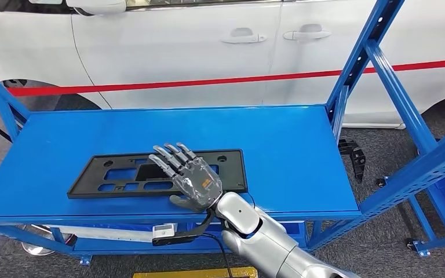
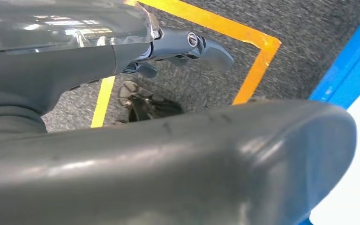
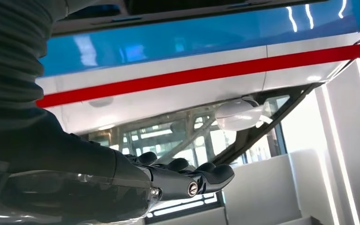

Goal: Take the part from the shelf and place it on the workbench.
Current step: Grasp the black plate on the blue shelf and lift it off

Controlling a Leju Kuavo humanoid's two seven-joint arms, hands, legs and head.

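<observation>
Blue shelf (image 1: 301, 150) beside a white car (image 1: 179, 52) carries the flat black part (image 1: 121, 174). Right hand (image 1: 192, 178) hovers open over its near edge, fingers spread, not gripping. Step: reach; next, close on the edge, carry to the bench.

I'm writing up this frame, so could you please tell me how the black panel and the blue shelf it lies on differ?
The black panel is matte with many cutouts and holes; the blue shelf is a glossy, unbroken surface. The panel is much smaller, covering only part of the shelf near its front edge. The right hand is over the panel with fingers extended, while the rest of the shelf lies bare. Both are flat and rectangular.
</observation>
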